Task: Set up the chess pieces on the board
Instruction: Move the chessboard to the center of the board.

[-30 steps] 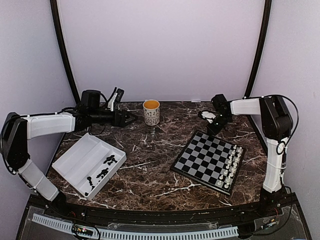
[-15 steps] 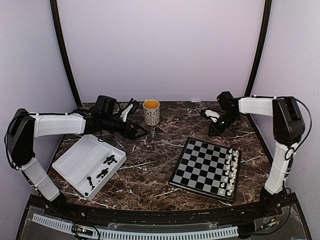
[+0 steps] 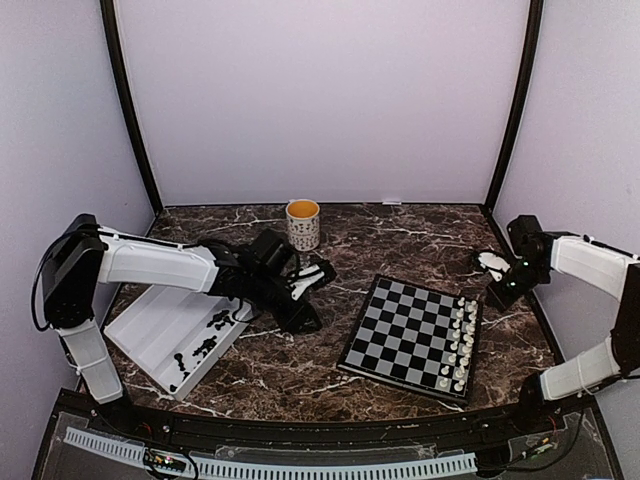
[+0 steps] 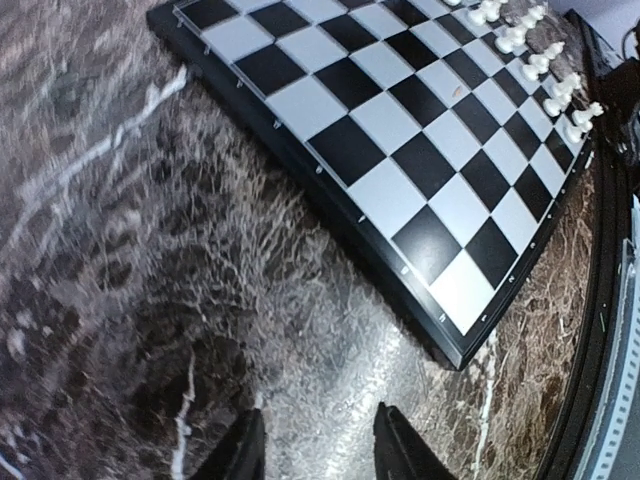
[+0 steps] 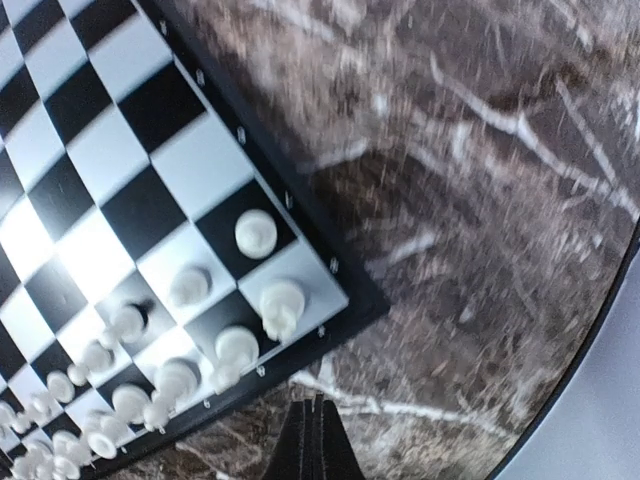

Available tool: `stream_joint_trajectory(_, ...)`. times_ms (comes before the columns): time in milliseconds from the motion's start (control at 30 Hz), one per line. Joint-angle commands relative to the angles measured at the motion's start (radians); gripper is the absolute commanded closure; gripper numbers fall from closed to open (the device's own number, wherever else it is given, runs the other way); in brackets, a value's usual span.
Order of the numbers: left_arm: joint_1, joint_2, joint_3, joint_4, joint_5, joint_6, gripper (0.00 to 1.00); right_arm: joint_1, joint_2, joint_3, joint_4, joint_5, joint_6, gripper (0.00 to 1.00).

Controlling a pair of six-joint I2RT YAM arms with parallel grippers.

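Observation:
The board [image 3: 405, 322] lies right of centre, and white chess pieces [image 3: 462, 336] stand in two rows along its right side. Several black pieces [image 3: 207, 345] lie in the white tray [image 3: 150, 320] at the left. My left gripper [image 3: 308, 322] hovers low over the marble just left of the board. In the left wrist view the left gripper [image 4: 318, 452] is open over bare marble, with the board [image 4: 400, 130] ahead. My right gripper [image 3: 497, 296] is off the board's far right corner. The right wrist view shows the right gripper [image 5: 315, 440] shut and empty, near the white pieces [image 5: 260, 232].
A patterned mug [image 3: 302, 224] stands at the back centre of the dark marble table [image 3: 300, 380]. The table's right edge [image 5: 590, 330] runs close beside the right gripper. The left arm stretches over the tray's far side.
The left arm swung from the back left by the mug to beside the board's left edge. The right arm moved from behind the board to its right and shut. The board shifted slightly.

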Motion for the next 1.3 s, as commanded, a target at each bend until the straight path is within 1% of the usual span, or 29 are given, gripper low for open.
stream_joint_trajectory(0,-0.019,0.048,0.025,-0.105,-0.014,0.031,0.67,-0.036,-0.045,-0.073,-0.053,0.042,-0.048,1.0)
stream_joint_trajectory(100,-0.037,0.066,0.022,-0.103,-0.002,0.048,0.7,-0.086,-0.037,-0.114,-0.043,0.066,-0.072,1.0)
stream_joint_trajectory(233,-0.065,0.088,0.02,-0.095,-0.019,0.072,0.7,-0.118,-0.002,-0.135,-0.029,0.054,-0.08,1.0)
stream_joint_trajectory(367,-0.075,0.112,0.023,-0.068,-0.015,0.064,0.69,-0.128,0.066,-0.132,0.004,0.014,-0.061,1.0)
stream_joint_trajectory(500,-0.077,0.128,0.029,-0.046,-0.017,0.046,0.7,-0.142,0.139,-0.096,0.03,-0.046,-0.034,1.0)
stream_joint_trajectory(700,-0.077,0.154,0.016,0.004,-0.067,0.02,0.69,-0.143,0.217,-0.063,0.085,-0.109,-0.002,1.0)
stream_joint_trajectory(833,-0.083,0.172,0.021,0.023,-0.05,0.019,0.7,-0.143,0.27,-0.029,0.115,-0.17,0.022,1.0)
stream_joint_trajectory(1000,-0.098,0.172,0.027,0.039,0.008,0.017,0.7,-0.143,0.332,0.03,0.121,-0.218,0.03,1.0)
stream_joint_trajectory(1267,-0.16,0.209,0.053,0.074,0.018,0.03,0.7,-0.143,0.406,0.13,0.102,-0.291,0.04,1.0)
